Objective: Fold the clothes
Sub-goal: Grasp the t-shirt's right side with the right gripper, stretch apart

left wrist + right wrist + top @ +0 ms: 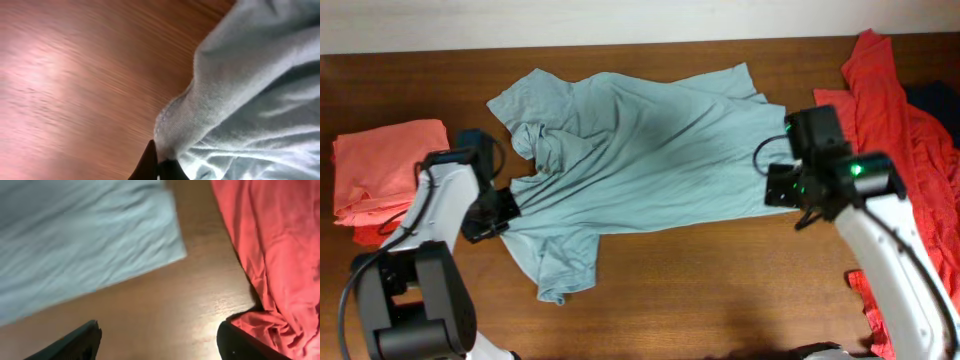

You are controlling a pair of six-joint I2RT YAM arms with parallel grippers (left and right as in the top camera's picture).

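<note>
Overhead, and the brown wooden table fills the frame, with its widest bare stretch running along the bottom edge, below the cloth and between the two arms. A narrower strip of wood is free along the top.

Spread across the centre lies the pale grey-blue T-shirt, rumpled toward the left of the frame, one sleeve hanging down at lower left. Its right edge stops just short of the red garments, heaped from the upper right corner down the right side; a dark cloth peeks out behind them. Far left sits the salmon-pink garment, folded, well apart from the shirt.

Left gripper is at the shirt's left edge. On the left wrist view its black fingertips are clenched on the shirt's hem, fabric bunched right at the tips, bare wood to the left.

Right gripper hovers by the shirt's right edge, and a green light glows on that arm. On the right wrist view its jaws are spread wide and hold nothing, fingers at the bottom corners, bare wood between, shirt corner upper left, red cloth at right.
</note>
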